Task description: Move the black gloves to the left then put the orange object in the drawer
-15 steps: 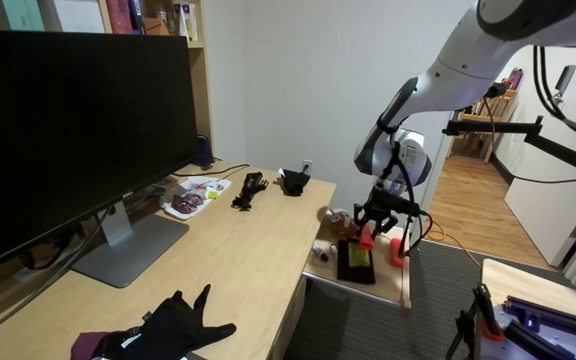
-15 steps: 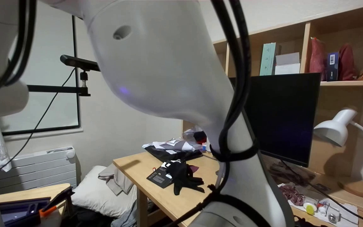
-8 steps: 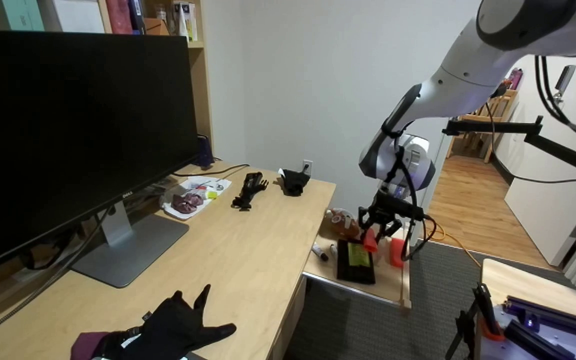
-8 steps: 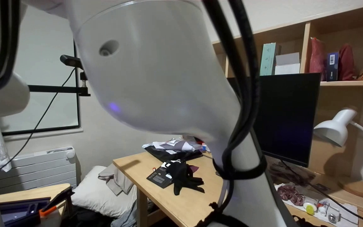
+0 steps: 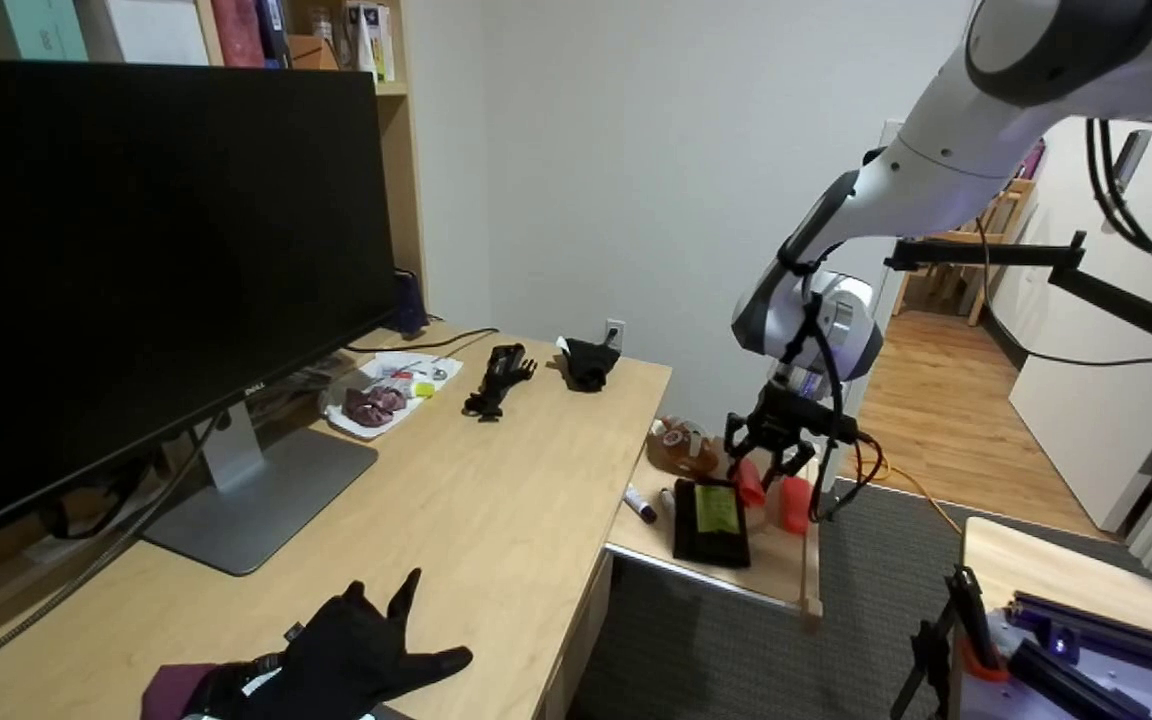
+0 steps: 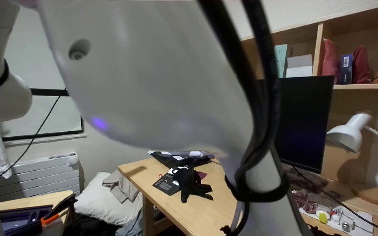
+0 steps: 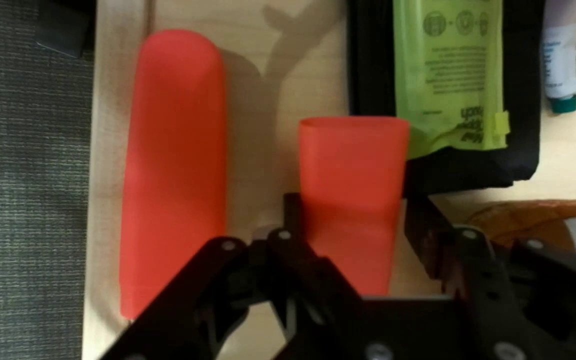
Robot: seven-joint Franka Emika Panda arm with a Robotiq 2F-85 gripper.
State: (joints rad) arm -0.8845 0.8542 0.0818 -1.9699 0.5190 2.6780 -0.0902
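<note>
Gripper shifted sl., partly hiding orange obj.

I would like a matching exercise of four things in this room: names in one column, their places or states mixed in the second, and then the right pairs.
1. black glove
2. drawer
3. shorter orange-red piece
4. yellow-green packet

A. pulled open
B. on a flat black item
C. between the robot's fingers
D. on the desk

Pairs: 1-D, 2-A, 3-C, 4-B
</note>
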